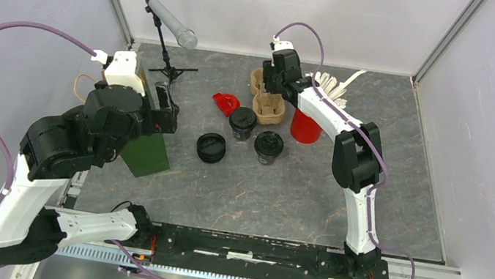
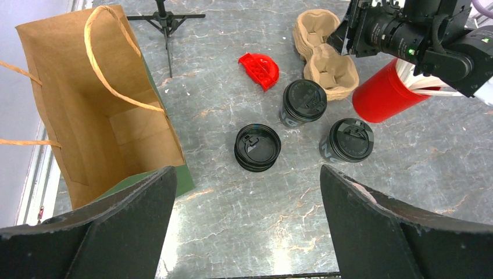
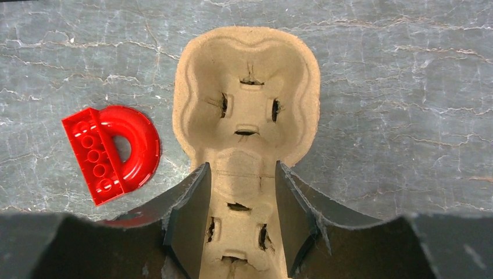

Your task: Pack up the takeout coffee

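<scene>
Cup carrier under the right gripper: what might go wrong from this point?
The right gripper is still above the narrow waist of the pulp cup carrier, so a squeeze could buckle it or a lift could tip it. The red cup of white sticks stands close beside the carrier, and a sideways move might knock it over.

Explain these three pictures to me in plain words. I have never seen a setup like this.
Two robot arms are bolted to a table. The wide picture looks down from above; the other two come from cameras on the wrists. On the table: a paper bag, a cardboard cup carrier, two lidded coffee cups, a loose black lid, a red cup, a red toy block, a microphone stand. The left gripper is wide open and empty. The right gripper is still above the carrier's narrow middle; it does not grip it.
</scene>
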`<action>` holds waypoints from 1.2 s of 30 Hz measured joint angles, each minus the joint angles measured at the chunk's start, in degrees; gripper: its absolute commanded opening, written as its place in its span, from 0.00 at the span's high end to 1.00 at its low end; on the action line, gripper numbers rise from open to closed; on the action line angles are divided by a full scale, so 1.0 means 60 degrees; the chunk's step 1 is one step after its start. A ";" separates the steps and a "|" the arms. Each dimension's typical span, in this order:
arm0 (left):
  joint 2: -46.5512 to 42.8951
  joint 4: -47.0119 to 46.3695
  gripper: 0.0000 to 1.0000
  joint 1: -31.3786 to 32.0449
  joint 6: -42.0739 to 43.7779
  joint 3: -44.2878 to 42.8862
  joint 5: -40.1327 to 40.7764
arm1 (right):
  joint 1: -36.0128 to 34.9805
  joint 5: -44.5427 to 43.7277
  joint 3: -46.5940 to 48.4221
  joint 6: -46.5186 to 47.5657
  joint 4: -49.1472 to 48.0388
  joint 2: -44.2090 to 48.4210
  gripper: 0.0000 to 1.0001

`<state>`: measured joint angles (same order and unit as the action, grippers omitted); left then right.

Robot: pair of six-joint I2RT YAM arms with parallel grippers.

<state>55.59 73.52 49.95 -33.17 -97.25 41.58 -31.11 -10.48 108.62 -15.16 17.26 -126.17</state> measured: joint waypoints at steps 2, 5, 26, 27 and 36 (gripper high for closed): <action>-0.0007 0.0000 0.02 0.0000 0.0000 0.0000 -0.0007 | -0.0004 0.0000 0.0000 -0.0004 0.0000 -0.0055 0.49; -0.0015 0.0000 0.02 0.0000 0.0000 0.0000 -0.0022 | -0.0004 -0.0015 -0.0062 -0.0004 -0.0015 -0.0073 0.49; -0.0219 0.0004 0.01 0.0000 -0.0004 0.0124 -0.0026 | -0.0299 -0.0415 -0.0270 0.0098 -0.0423 -0.0510 0.54; -0.0244 0.0007 0.01 0.0000 -0.0004 0.0135 -0.0026 | -0.0306 -0.0459 -0.0270 0.0120 -0.0419 -0.0514 0.57; -0.0284 0.0007 0.02 0.0000 -0.0004 0.0146 -0.0026 | -0.0361 -0.0652 -0.0255 0.0295 -0.0430 -0.0517 0.63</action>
<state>53.89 73.56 49.95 -33.19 -96.38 41.43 -33.28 -14.39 107.09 -13.39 14.68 -129.27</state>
